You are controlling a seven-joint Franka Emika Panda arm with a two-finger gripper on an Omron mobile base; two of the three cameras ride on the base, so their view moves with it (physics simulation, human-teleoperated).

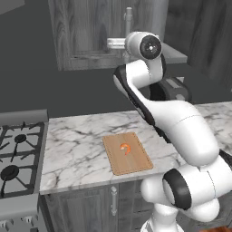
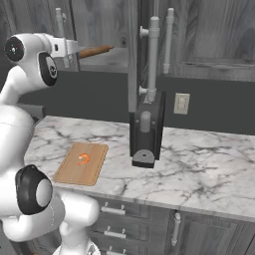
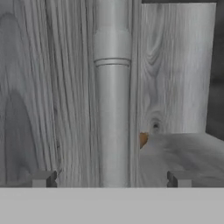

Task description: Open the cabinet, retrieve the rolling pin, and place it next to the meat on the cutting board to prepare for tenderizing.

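Note:
The cabinet (image 1: 81, 31) hangs above the counter with its right door (image 2: 133, 60) swung out, seen edge-on with its bar handle (image 2: 153, 55). The rolling pin (image 2: 94, 51) lies on the shelf inside, and its brown end (image 3: 143, 140) peeks past the left door's edge. My gripper (image 3: 111, 178) is open, its fingertips (image 3: 43, 178) standing either side of the left door's silver handle (image 3: 112, 109) without touching it. From the base, my gripper (image 2: 78, 49) is raised at shelf height. On the counter below, the cutting board (image 1: 127, 153) carries the orange meat (image 1: 125, 148).
A gas stove (image 1: 18, 154) adjoins the counter's left end. A dark appliance (image 2: 147, 132) stands on the marble under the open door, with a wall outlet (image 2: 181, 103) behind it. Base cabinet doors and drawers (image 2: 114, 211) run below the counter edge.

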